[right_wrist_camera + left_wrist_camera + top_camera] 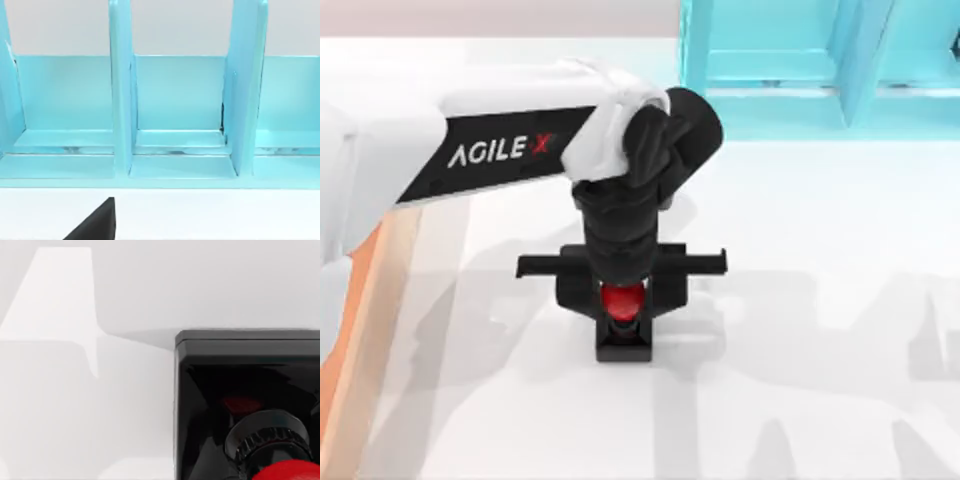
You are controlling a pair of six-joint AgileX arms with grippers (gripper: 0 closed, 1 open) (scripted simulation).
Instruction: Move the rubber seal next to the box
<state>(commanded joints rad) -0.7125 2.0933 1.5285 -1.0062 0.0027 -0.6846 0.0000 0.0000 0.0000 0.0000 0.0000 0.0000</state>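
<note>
At table centre, left gripper point(621, 300) stands directly over the rubber seal point(622, 318) — fingers bracketing its knob, grip unconfirmed — box point(360, 300) lies well leftward.

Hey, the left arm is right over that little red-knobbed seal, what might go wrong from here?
1. The left gripper sits around the red knob of the rubber seal; a rounded, glossy knob might slip out when lifted.
2. The box lies at the table's left edge, partly under the left arm, so the carried seal could bump its rim.
</note>
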